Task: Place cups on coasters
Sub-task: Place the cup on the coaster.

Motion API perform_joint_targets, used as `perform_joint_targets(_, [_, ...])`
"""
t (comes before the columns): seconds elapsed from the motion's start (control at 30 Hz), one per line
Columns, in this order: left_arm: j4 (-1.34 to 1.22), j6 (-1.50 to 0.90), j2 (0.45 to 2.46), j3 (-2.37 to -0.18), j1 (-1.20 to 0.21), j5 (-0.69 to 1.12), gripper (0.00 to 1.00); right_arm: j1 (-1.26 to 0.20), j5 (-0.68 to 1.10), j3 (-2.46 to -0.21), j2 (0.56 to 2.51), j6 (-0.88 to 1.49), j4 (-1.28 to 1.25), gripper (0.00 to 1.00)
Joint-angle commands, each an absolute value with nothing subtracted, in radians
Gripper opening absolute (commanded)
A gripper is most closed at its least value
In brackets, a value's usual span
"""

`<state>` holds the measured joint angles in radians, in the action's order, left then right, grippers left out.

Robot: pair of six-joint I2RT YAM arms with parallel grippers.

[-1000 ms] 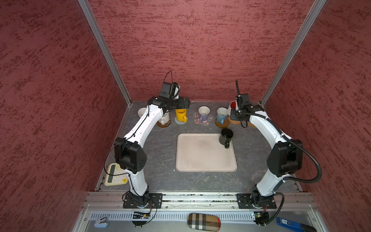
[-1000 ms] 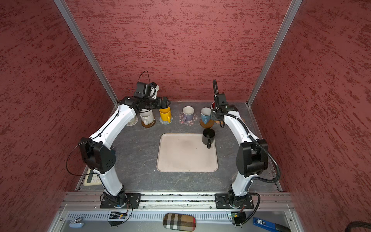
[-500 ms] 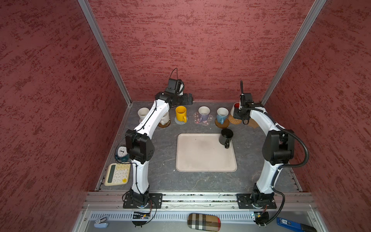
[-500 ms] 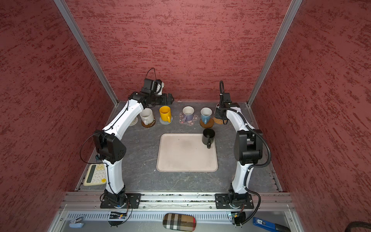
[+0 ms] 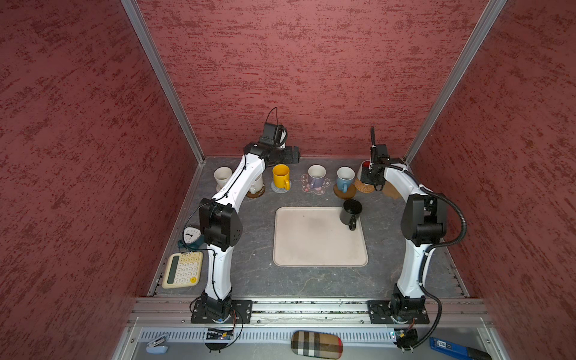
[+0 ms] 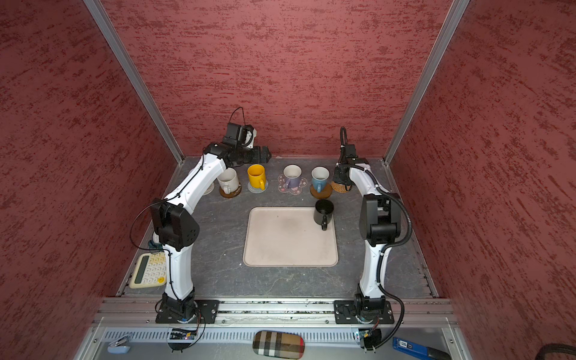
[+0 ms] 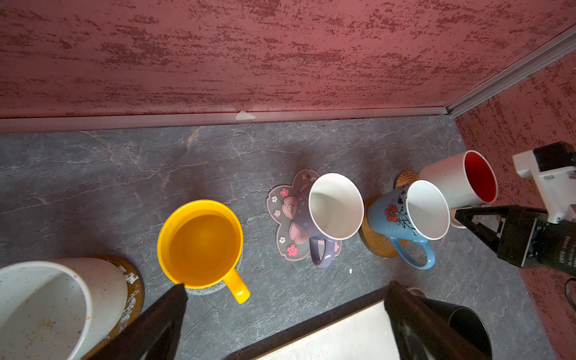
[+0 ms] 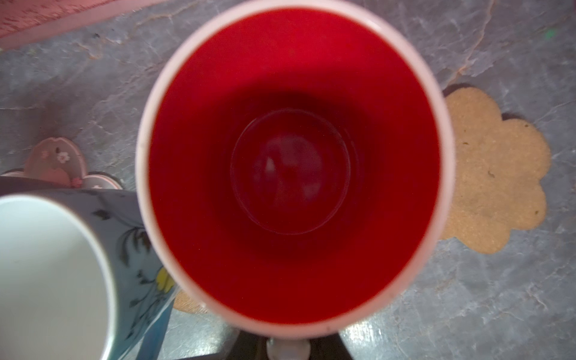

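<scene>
Seen from the right wrist, the red-lined mug [image 8: 293, 168] fills a blurred picture, so what lies under it cannot be seen, with the blue mug [image 8: 46, 274] cut off at the edge; in a top view the left arm [image 5: 237, 184] covers part of a white mug [image 5: 258, 184] at far left.

Both top views: even, diffuse overhead light, sharp throughout; faint soft shadows under arms [image 5: 237, 187] and mugs [image 5: 280, 176] on table [image 5: 258, 249]; tray [image 6: 290, 249] pale, evenly lit. Wide lens splays corner posts [image 5: 162, 81] outward. Left wrist view: bright, mid-frame crisp; mugs lean outward toward frame edges; white mug [image 7: 46, 305] and left gripper [image 7: 286, 288] jaws soft, jaws dark silhouettes. Right wrist view: dimmer, blurred; red mug [image 8: 293, 156] rim and blue mug [image 8: 46, 265] out of focus; glare patch on table beside mug handle.
</scene>
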<state>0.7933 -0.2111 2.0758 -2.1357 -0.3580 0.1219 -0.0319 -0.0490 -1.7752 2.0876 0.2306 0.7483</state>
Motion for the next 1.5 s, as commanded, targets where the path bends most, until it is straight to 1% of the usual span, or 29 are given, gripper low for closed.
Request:
perform_joint_targets(0.0, [0.789, -0.201, 2.085, -2.147, -0.35, 0.127, 1.0, -0.023, -0.079, -1.826, 2.088, 0.233, 0.688, 0.0])
perform_joint_targets(0.3, [0.785, -0.205, 2.08, -2.131, -0.35, 0.136, 1.0, -0.019, -0.07, -1.827, 2.132, 0.236, 0.683, 0.0])
perform_joint_targets(0.73, [0.778, -0.206, 2.056, -2.105, -0.356, 0.135, 0.99, -0.018, -0.074, -1.807, 2.142, 0.236, 0.673, 0.0])
perform_joint_targets(0.83, [0.778, -0.207, 2.051, -2.104, -0.359, 0.135, 1.0, -0.018, -0.072, -1.796, 2.133, 0.236, 0.669, 0.09])
perform_joint_targets(0.97, [0.781, -0.206, 2.035, -2.098, -0.36, 0.131, 0.99, -0.017, -0.059, -1.779, 2.12, 0.241, 0.657, 0.16])
perform_joint_targets(1.03, [0.774, -0.206, 2.023, -2.084, -0.36, 0.128, 1.0, -0.018, -0.055, -1.772, 2.117, 0.242, 0.655, 0.22])
perform_joint_targets(1.07, [0.772, -0.207, 2.02, -2.081, -0.36, 0.129, 0.99, -0.018, -0.054, -1.77, 2.116, 0.242, 0.658, 0.26])
perform_joint_targets(1.13, [0.772, -0.209, 2.015, -2.076, -0.362, 0.131, 0.99, -0.018, -0.05, -1.764, 2.11, 0.242, 0.659, 0.37])
perform_joint_targets(1.33, [0.777, -0.214, 1.995, -2.077, -0.374, 0.128, 0.99, -0.018, -0.046, -1.721, 2.065, 0.233, 0.638, 0.61])
perform_joint_targets(1.4, [0.781, -0.212, 1.983, -2.073, -0.38, 0.122, 0.99, -0.018, -0.045, -1.709, 2.045, 0.227, 0.631, 0.68])
perform_joint_targets(1.47, [0.785, -0.211, 1.971, -2.066, -0.386, 0.115, 0.99, -0.018, -0.042, -1.703, 2.026, 0.221, 0.631, 0.72])
